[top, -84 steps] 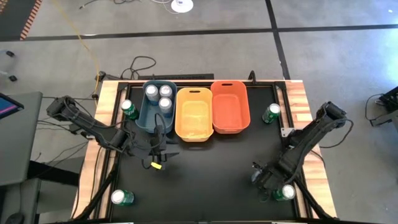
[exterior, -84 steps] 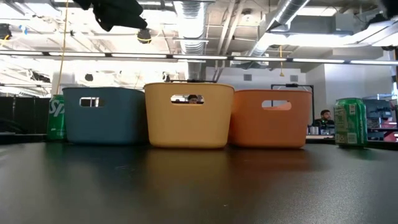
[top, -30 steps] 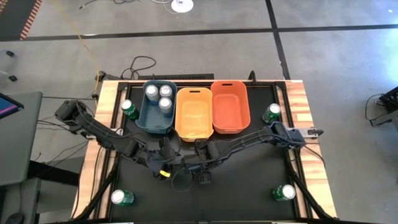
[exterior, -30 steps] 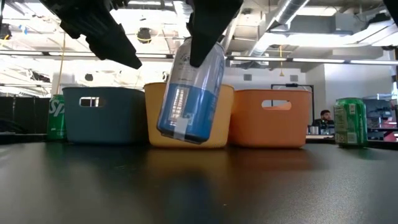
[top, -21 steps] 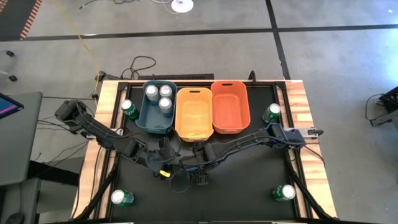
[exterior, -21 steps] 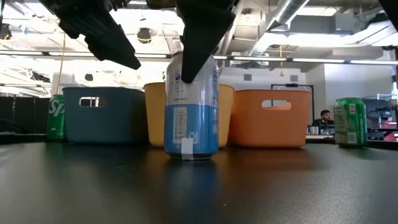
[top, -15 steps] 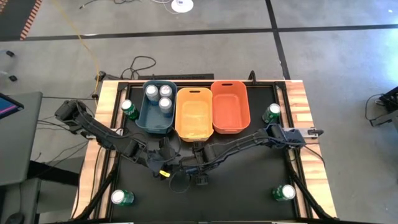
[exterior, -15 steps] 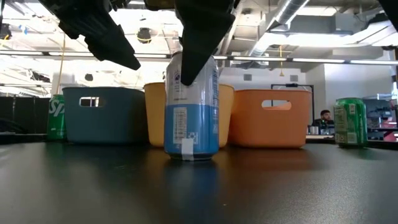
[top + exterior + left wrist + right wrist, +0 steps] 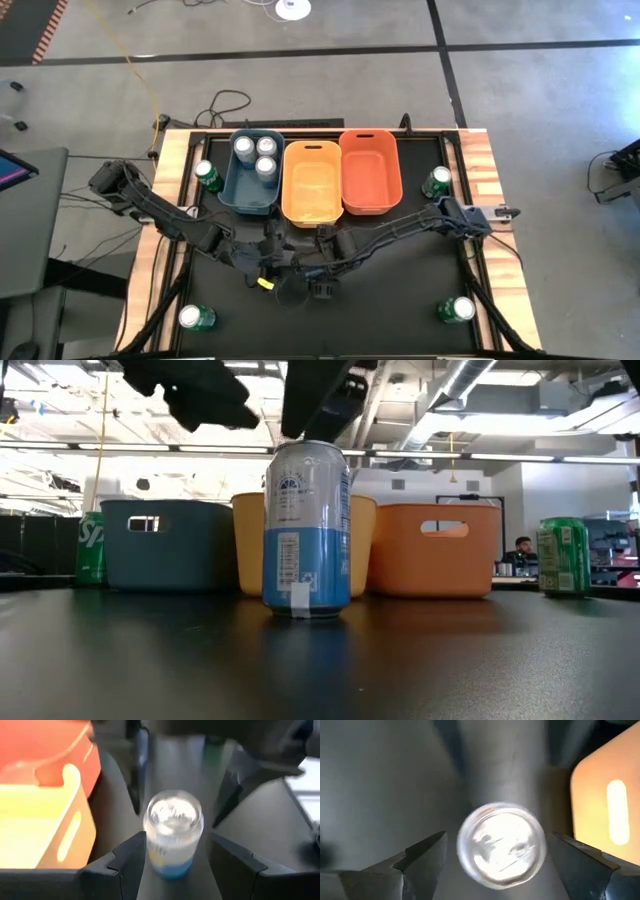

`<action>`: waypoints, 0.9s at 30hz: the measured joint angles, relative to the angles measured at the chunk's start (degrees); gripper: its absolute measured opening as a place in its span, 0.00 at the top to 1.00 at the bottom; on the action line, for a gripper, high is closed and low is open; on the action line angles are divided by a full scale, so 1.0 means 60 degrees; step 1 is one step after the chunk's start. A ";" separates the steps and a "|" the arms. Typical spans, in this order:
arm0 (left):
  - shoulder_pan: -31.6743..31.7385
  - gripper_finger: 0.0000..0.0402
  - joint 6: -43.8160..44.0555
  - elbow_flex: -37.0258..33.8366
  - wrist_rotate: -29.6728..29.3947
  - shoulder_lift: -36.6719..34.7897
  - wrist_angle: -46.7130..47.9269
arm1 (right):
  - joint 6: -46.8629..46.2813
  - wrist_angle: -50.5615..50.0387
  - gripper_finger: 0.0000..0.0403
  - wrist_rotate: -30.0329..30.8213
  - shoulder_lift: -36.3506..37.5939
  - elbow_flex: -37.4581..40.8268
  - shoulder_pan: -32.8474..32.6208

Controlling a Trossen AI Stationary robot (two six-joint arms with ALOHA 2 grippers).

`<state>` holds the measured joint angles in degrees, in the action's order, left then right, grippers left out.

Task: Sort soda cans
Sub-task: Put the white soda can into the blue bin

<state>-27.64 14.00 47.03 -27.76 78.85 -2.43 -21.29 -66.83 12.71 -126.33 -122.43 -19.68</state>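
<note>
One blue-silver can upright mid-surface, before yellow bin | right gripper overhead, fingers apart, released | left gripper fingers apart, flanking can | step: handover | next: close, carry to blue bin

You have one blue-silver can upright mid-table, three more standing in the blue bin, and four green cans upright near the table's corners.
</note>
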 joint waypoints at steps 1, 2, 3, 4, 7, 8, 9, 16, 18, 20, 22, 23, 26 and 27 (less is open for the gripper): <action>0.0000 0.50 -0.0128 -0.0006 0.0003 0.0079 -0.0015 | -0.0061 -0.0110 0.10 0.0168 0.0014 0.0000 -0.0104; 0.0000 0.50 -0.0195 -0.0007 -0.0001 0.0194 -0.0079 | -0.0166 -0.0212 0.10 0.0325 0.0031 0.0000 -0.0205; 0.0000 0.50 -0.0200 -0.0007 0.0002 0.0340 -0.0250 | -0.0274 -0.0372 0.11 0.0550 0.0048 0.0000 -0.0317; 0.0005 0.50 -0.0227 -0.0006 0.0003 0.0478 -0.0311 | -0.0434 -0.0545 0.11 0.0767 0.0055 -0.0003 -0.0421; 0.0087 0.50 -0.0204 -0.0007 0.0017 0.0913 -0.0359 | -0.0885 -0.1023 0.13 0.1430 0.0067 0.0000 -0.0806; 0.0120 0.50 -0.0171 -0.0007 0.0021 0.1031 -0.0348 | -0.0977 -0.1070 0.13 0.1767 0.0067 0.0000 -0.0937; 0.0144 0.50 -0.0152 -0.0007 0.0021 0.1126 -0.0362 | -0.1028 -0.1083 0.14 0.2099 0.0077 0.0000 -0.1082; 0.0288 0.46 0.0079 -0.0007 0.0079 0.1420 -0.0500 | -0.1949 -0.2057 0.18 0.3337 0.0565 0.0000 -0.1841; 0.0288 0.42 0.0088 -0.0007 0.0079 0.1416 -0.0536 | -0.2581 -0.2690 0.18 0.3900 0.0783 0.0000 -0.2025; 0.0288 0.36 0.0088 0.0000 0.0079 0.1416 -0.0521 | -0.3302 -0.3370 0.18 0.4425 0.1020 0.0000 -0.2236; 0.0288 0.29 0.0053 0.0064 0.0104 0.1403 -0.0520 | -0.4054 -0.3891 0.18 0.4833 0.1263 0.0000 -0.2516; 0.0288 0.26 0.0036 0.0093 0.0156 0.1399 -0.0526 | -0.4309 -0.3867 0.18 0.4957 0.1400 0.0051 -0.2648; 0.0335 0.16 -0.0011 0.0179 0.0410 0.1394 -0.0511 | -0.5011 -0.3821 0.18 0.5287 0.1945 0.0441 -0.3089; 0.0367 0.13 -0.0098 0.0197 0.0591 0.1394 -0.0524 | -0.5417 -0.3874 0.18 0.5408 0.2113 0.0536 -0.3223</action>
<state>-25.43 13.41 48.21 -24.21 87.22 -5.58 -53.79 -90.08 45.16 -113.65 -119.22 -39.02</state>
